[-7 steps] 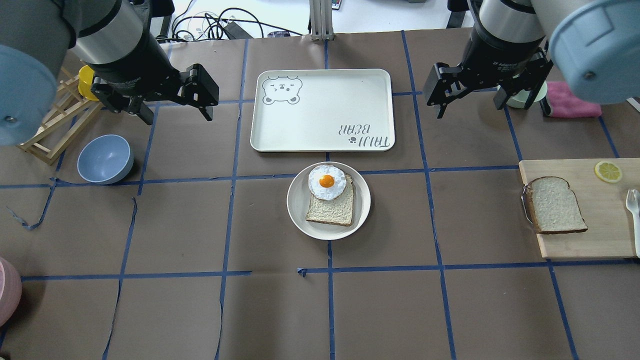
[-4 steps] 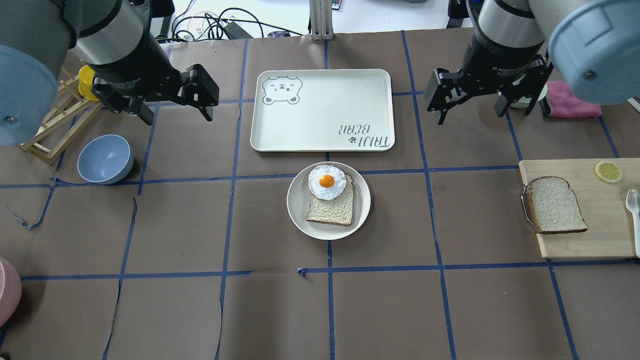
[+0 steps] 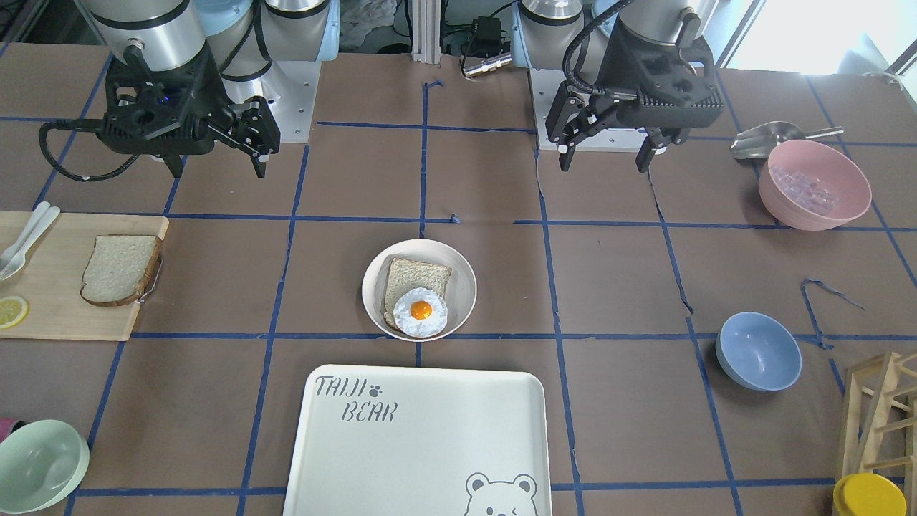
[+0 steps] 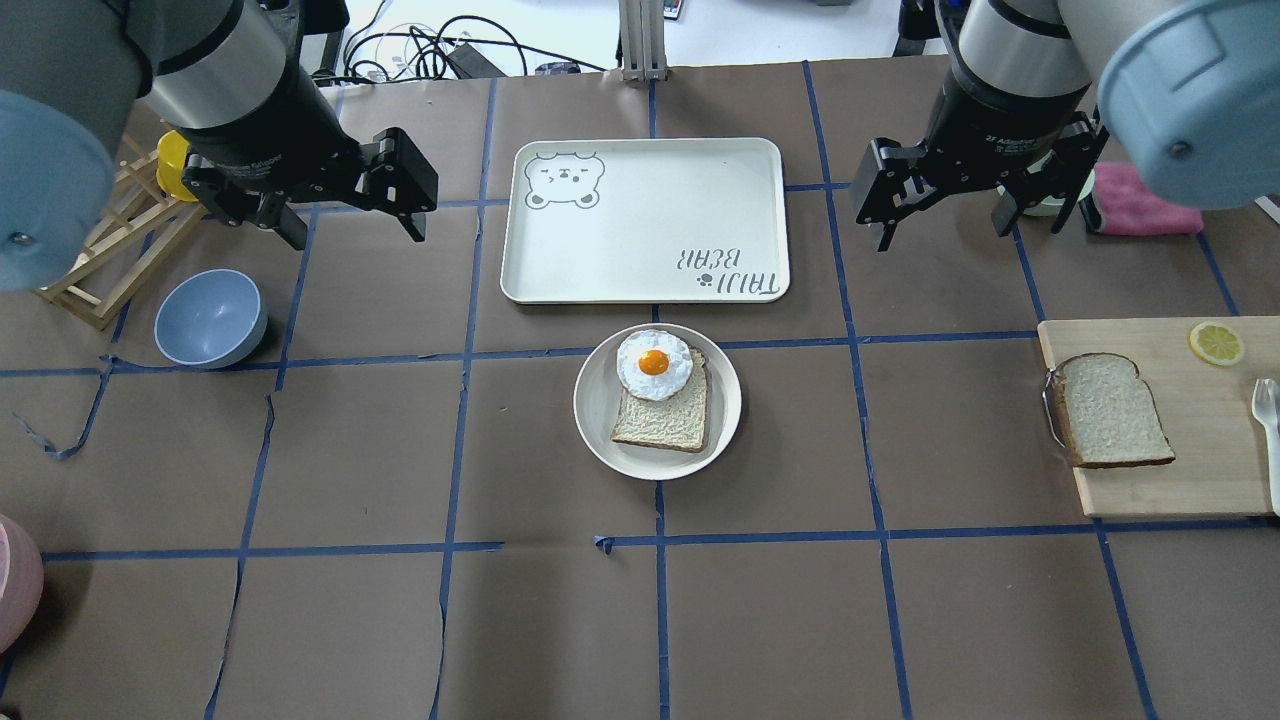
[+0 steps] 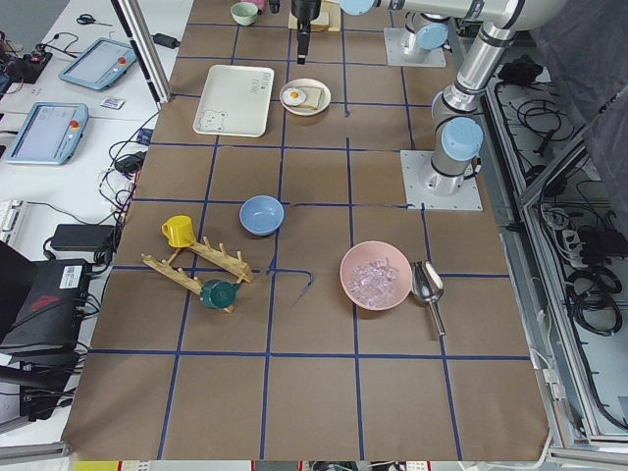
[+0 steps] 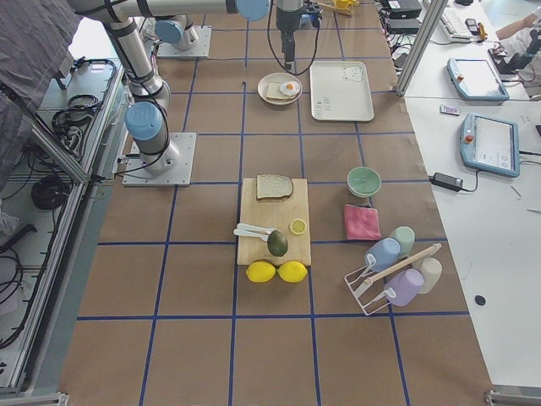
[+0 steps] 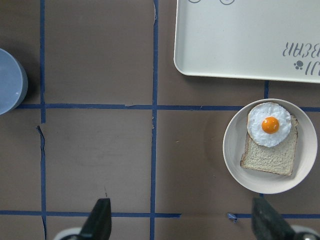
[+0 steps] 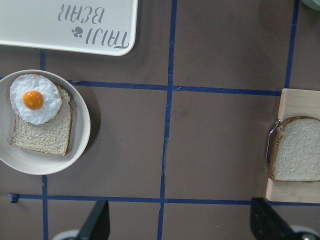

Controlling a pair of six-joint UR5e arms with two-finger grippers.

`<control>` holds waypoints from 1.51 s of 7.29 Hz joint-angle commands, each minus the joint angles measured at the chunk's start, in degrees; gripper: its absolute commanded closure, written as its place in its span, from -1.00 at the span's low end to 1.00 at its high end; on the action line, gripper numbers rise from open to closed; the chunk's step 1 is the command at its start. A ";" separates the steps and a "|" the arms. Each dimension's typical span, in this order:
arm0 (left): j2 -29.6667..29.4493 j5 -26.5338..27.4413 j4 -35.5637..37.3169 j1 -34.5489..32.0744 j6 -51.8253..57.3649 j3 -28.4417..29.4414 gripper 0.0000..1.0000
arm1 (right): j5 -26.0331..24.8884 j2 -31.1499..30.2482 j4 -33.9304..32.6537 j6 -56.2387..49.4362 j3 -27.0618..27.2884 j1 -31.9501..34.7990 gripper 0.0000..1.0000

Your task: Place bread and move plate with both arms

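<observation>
Brown table (image 4: 350, 450) — bread (image 4: 1115, 410) on board (image 4: 1200, 455) — left tool (image 4: 357, 238), right tool (image 4: 950, 238) agape

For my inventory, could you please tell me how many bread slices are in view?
2: tan slice on the plate under the egg; pale slice on the cutting board.

I'm seeing matt brown paper (image 4: 350, 450) covering the table, with smooth blue tape (image 4: 451, 547) lining it. The plate (image 4: 592, 410) is showing a matt cream finish and looking like plastic. The bread (image 4: 1112, 410) is showing a rough, porous crumb. The board (image 4: 1200, 470) is reading as pale, smooth wood. The right arm (image 4: 1015, 45) is gleaming like brushed silver metal. The pink cloth (image 4: 1145, 205) is looking soft and fuzzy.
</observation>
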 commanded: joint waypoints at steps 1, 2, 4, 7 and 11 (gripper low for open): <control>0.00 0.00 0.00 0.00 0.00 0.03 -1.00 | -0.21 0.00 0.03 0.00 0.07 -0.10 -1.00; 0.00 0.00 0.00 0.00 0.00 0.03 -1.00 | 0.05 0.00 0.03 0.09 0.07 -0.10 -1.00; 0.00 0.09 -0.09 0.00 0.09 0.03 -1.00 | -0.47 0.18 -0.14 -0.18 0.16 -0.45 -1.00; 0.00 0.52 -0.09 0.00 0.26 0.38 -1.00 | -9.33 1.58 -4.42 -1.40 8.64 -5.16 -1.00; 0.18 0.70 -0.61 0.00 0.35 0.56 -1.00 | -9.43 2.37 -31.79 -12.64 32.01 -19.15 -1.00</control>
